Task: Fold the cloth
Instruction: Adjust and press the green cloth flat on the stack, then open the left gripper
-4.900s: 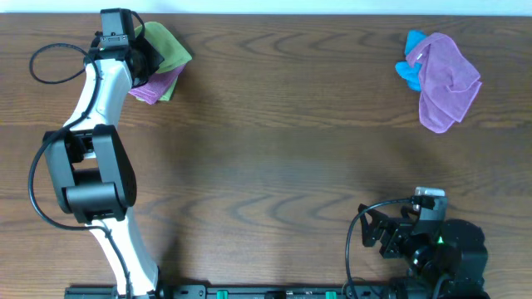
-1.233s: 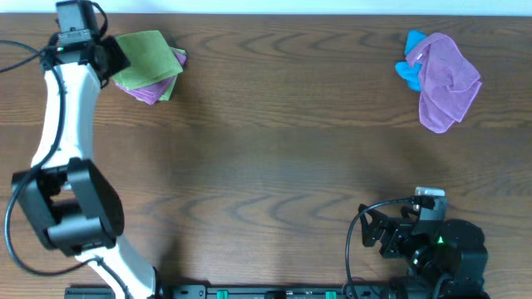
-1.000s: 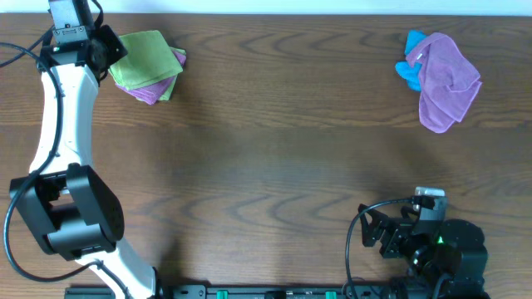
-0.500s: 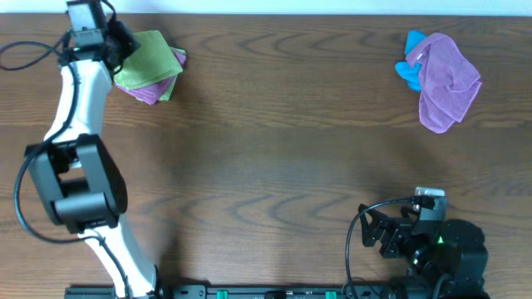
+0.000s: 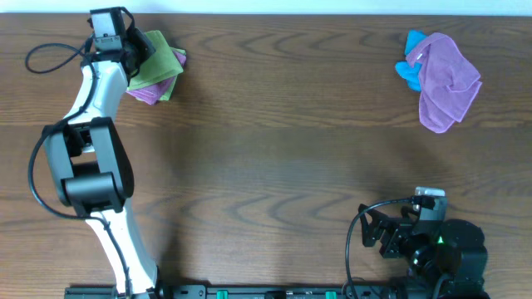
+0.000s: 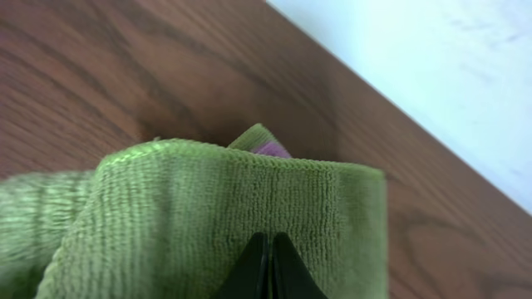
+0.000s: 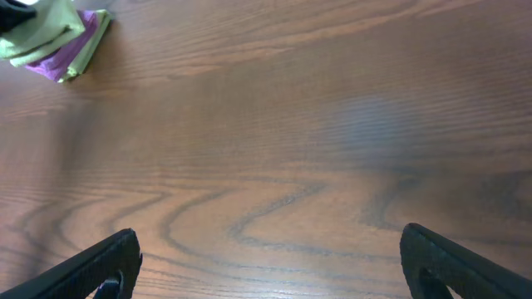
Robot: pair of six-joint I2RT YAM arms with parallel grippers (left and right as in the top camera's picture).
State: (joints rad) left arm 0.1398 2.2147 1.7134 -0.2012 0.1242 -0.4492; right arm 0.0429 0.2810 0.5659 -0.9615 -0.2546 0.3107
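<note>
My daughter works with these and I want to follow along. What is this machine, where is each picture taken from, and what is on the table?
These are two robot arms at a wooden table. The wide picture looks straight down from above; the other two come from a camera on each wrist. The left arm reaches the far left corner, where a green cloth lies folded on a purple cloth. The left gripper is shut against the green cloth; whether it pinches it is unclear. The right gripper is open and empty. A crumpled purple cloth and a small blue cloth lie far right.
</note>
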